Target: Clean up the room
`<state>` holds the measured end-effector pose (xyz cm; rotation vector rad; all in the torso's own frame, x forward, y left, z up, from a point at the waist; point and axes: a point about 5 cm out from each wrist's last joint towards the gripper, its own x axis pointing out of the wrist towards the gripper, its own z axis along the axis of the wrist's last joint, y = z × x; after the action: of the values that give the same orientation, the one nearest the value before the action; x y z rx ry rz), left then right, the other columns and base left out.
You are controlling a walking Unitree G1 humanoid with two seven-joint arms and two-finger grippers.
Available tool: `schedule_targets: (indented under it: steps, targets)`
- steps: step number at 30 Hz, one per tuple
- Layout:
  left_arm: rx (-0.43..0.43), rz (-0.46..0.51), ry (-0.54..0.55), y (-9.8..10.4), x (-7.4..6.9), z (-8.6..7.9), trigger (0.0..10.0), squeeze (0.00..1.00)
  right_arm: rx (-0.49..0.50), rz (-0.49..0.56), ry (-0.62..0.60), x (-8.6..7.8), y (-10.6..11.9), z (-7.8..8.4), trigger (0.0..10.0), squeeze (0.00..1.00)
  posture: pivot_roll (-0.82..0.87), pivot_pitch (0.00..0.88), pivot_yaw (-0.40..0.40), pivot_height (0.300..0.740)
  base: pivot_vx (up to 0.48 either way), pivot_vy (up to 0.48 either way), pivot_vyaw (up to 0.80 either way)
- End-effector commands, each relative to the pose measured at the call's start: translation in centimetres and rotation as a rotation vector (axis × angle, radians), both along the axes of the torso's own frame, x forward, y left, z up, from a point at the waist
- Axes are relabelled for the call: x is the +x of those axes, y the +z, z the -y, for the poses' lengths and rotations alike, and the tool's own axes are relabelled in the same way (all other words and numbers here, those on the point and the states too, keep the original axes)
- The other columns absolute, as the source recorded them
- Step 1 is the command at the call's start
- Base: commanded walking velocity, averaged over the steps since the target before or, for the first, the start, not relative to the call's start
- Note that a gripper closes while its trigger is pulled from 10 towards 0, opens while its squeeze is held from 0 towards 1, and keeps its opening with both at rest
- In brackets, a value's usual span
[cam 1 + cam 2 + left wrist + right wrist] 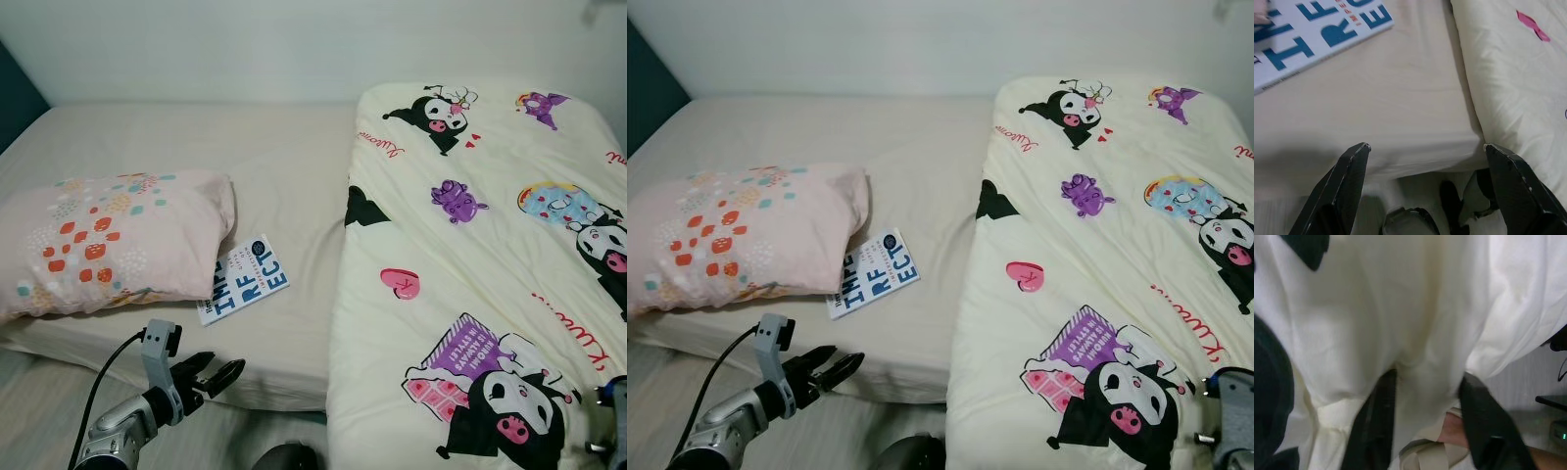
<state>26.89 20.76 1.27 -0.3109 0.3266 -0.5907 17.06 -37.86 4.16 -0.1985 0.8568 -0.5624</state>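
Observation:
A white book with big blue letters (245,279) lies on the beige bed sheet (284,186), one corner tucked under a pink patterned pillow (108,240). A cream cartoon-print blanket (480,245) covers the bed's right half. My left gripper (227,370) hovers open just off the bed's near edge, a short way below the book (1317,34); nothing is between its fingers (1354,161). At the bottom right my right wrist (612,416) sits by the blanket's near corner. The right gripper (1425,426) stands open against the hanging blanket fabric (1400,308).
A white wall runs behind the bed, and a dark headboard (15,88) stands at the far left. Pale floor (39,392) lies before the bed. A dark rounded part (289,455) is low in the middle. A pale strap and something skin-coloured (1444,440) show under the blanket edge.

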Motion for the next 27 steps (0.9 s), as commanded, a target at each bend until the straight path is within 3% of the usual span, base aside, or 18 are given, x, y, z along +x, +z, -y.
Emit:
schedule_targets:
  steps: [1, 3, 4, 5, 9, 11, 14, 15, 16, 17, 18, 21, 27]
  targets:
    - [0.02, -0.038, -0.001, -0.9, -1.0, -0.5, 10.0, 0.0, 0.031, -0.045, 0.005, -0.6, -0.9, -0.6, 10.0, 1.0, -0.13, 0.236, 0.151, 0.626, 0.0, 0.0, 0.0]
    - [0.023, -0.04, -0.009, -0.9, -1.1, -0.4, 10.0, 0.0, 0.047, -0.039, -0.003, -0.7, -0.8, -0.8, 10.0, 1.0, -0.13, 0.235, 0.149, 0.626, 0.0, 0.0, 0.0]
    - [0.023, -0.041, -0.014, -1.0, -1.1, -0.3, 10.0, 0.0, 0.049, 0.033, -0.021, -0.1, 0.0, -0.5, 10.0, 1.0, -0.13, 0.233, 0.148, 0.626, 0.0, 0.0, 0.0]
    - [0.023, -0.041, -0.014, -1.0, -1.1, -0.3, 10.0, 0.0, 0.049, 0.033, -0.021, -0.1, 0.0, -0.5, 10.0, 1.0, -0.13, 0.233, 0.148, 0.626, 0.0, 0.0, 0.0]
    - [0.035, -0.035, 0.004, -0.8, -0.8, -0.4, 10.0, 0.0, 0.103, 0.331, -0.047, 2.3, 3.6, -0.1, 10.0, 1.0, -0.14, 0.229, 0.145, 0.626, 0.0, 0.0, 0.0]
    - [0.044, -0.033, 0.015, -0.7, -0.7, -0.5, 10.0, 0.0, 0.129, 0.384, -0.048, 2.7, 4.3, -0.2, 10.0, 1.0, -0.14, 0.229, 0.145, 0.626, 0.0, 0.0, 0.0]
    - [0.156, -0.086, 0.239, -0.4, 0.3, -3.3, 10.0, 0.0, 0.228, 0.651, 0.002, 5.2, 8.7, -0.6, 10.0, 1.0, -0.14, 0.213, 0.14, 0.626, 0.0, 0.0, 0.0]
    - [0.156, -0.086, 0.239, -0.4, 0.3, -3.3, 10.0, 0.0, 0.228, 0.651, 0.002, 5.2, 8.7, -0.6, 10.0, 1.0, -0.14, 0.213, 0.14, 0.626, 0.0, 0.0, 0.0]
    - [0.184, -0.114, 0.332, -0.3, 0.5, -4.3, 10.0, 0.0, 0.247, 0.743, 0.03, 5.9, 10.1, -0.8, 10.0, 0.0, -0.14, 0.206, 0.139, 0.626, 0.0, 0.0, 0.0]
    - [0.184, -0.114, 0.332, -0.3, 0.5, -4.3, 10.0, 0.0, 0.247, 0.743, 0.03, 5.9, 10.1, -0.8, 10.0, 0.0, -0.14, 0.206, 0.139, 0.626, 0.0, 0.0, 0.0]
    - [0.218, -0.178, 0.479, -0.4, 0.5, -5.8, 10.0, 0.0, 0.268, 0.836, 0.05, 6.7, 11.4, -1.2, 10.0, 0.0, -0.14, 0.194, 0.134, 0.635, 0.0, 0.0, 0.0]
    - [0.228, -0.212, 0.544, -0.6, 0.4, -6.2, 10.0, 0.0, 0.278, 0.855, 0.062, 7.2, 11.4, -1.6, 10.0, 0.0, -0.14, 0.19, 0.132, 0.644, 0.0, 0.0, 0.0]
    - [0.24, -0.261, 0.539, -1.5, -0.1, -5.6, 10.0, 0.0, 0.361, 0.822, 0.073, 8.4, 9.2, -4.2, 10.0, 0.0, -0.14, 0.175, 0.126, 0.668, -0.4, 0.0, 0.0]
